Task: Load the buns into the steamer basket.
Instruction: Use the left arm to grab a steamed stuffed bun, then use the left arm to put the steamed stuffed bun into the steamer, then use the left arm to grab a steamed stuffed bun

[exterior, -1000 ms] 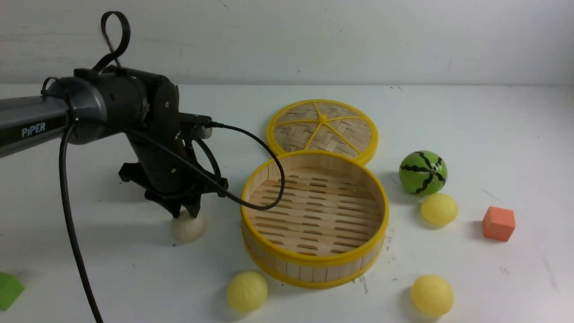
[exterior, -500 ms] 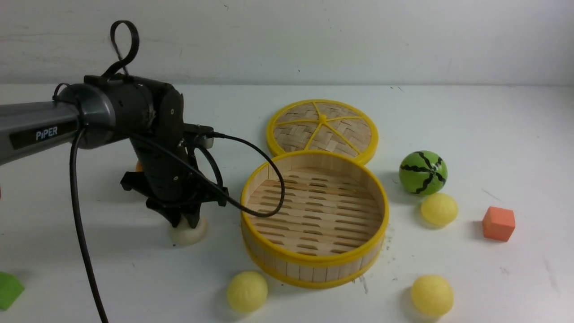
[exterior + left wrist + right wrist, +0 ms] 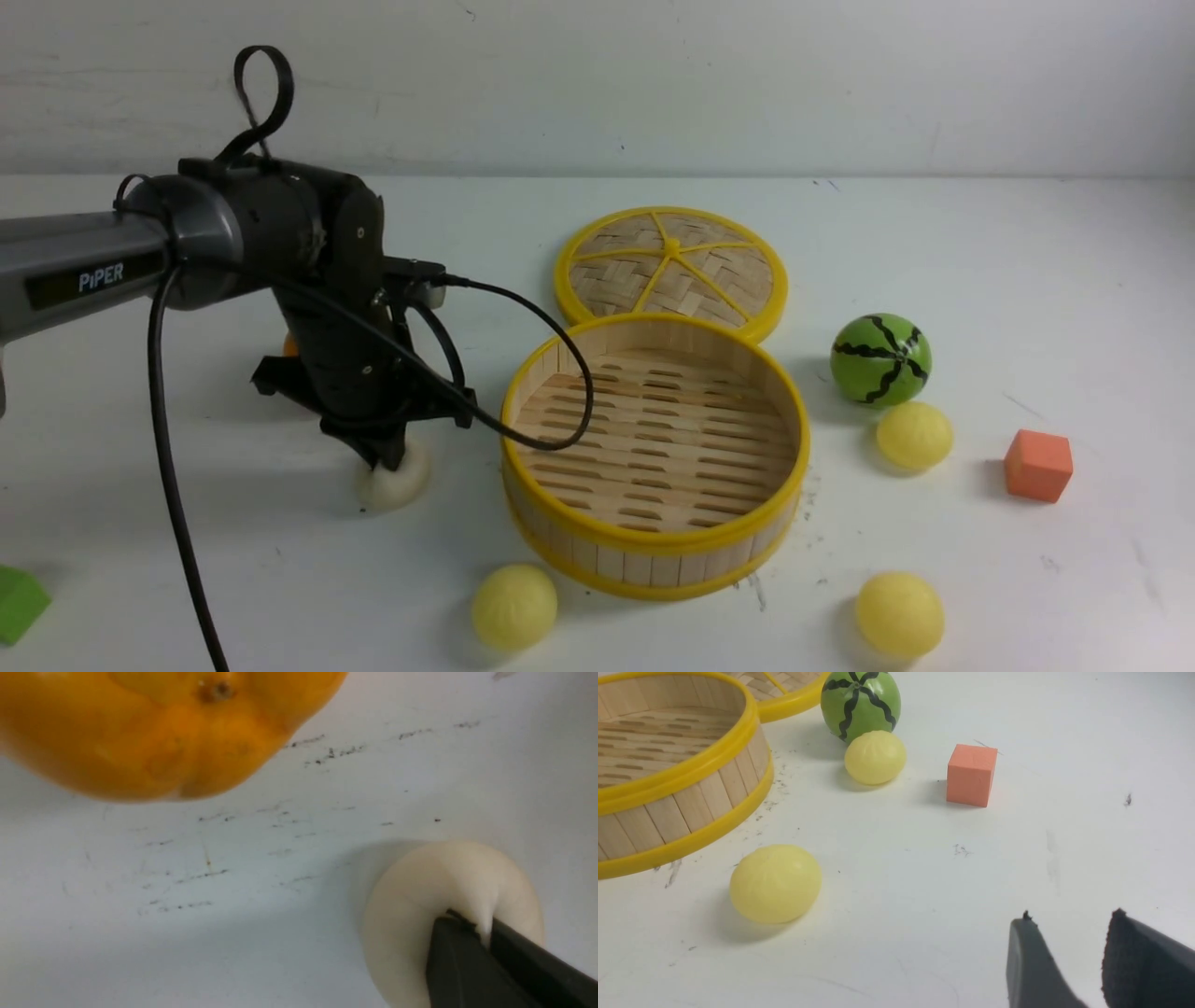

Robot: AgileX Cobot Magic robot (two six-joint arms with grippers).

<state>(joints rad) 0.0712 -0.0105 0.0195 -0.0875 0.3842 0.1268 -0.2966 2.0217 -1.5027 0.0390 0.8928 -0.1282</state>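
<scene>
Once our left gripper (image 3: 386, 457) had dropped and clamped onto the white bun (image 3: 401, 485) beside the basket (image 3: 653, 542), we judged it ready to lift.

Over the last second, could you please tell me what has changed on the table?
The left gripper came down and its fingers closed, pinching the top of the off-white bun, which still sits on the table left of the steamer basket. The three yellow buns, the lid, the watermelon ball and the orange cube stayed put.
</scene>
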